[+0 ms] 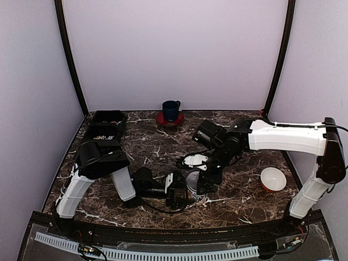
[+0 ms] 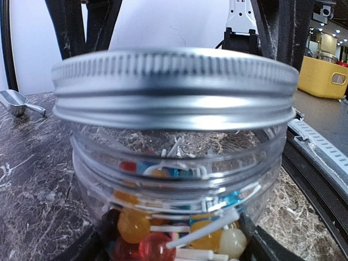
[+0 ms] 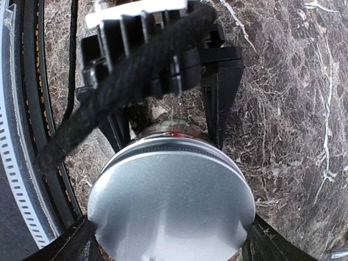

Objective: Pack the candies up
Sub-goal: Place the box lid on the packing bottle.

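A clear jar point(image 2: 179, 163) with a silver screw lid point(image 2: 174, 87) stands on the marble table, near the front middle in the top view point(image 1: 193, 184). Inside are the candies point(image 2: 157, 234): round yellow, red and white pieces with thin pale sticks. My left gripper point(image 2: 174, 247) reaches in from the left and is closing around the jar's lower body, a finger on each side point(image 3: 220, 103). My right gripper point(image 3: 169, 243) comes down from above, its two fingers pressed against opposite edges of the lid point(image 3: 171, 201). The arms hide most of the jar in the top view.
A metal scoop point(image 2: 16, 102) lies off to the back right of the jar. A blue mug on a red coaster point(image 1: 171, 110) stands at the back, black bins point(image 1: 107, 128) at the back left, and a white and orange bowl point(image 1: 273, 179) at the right.
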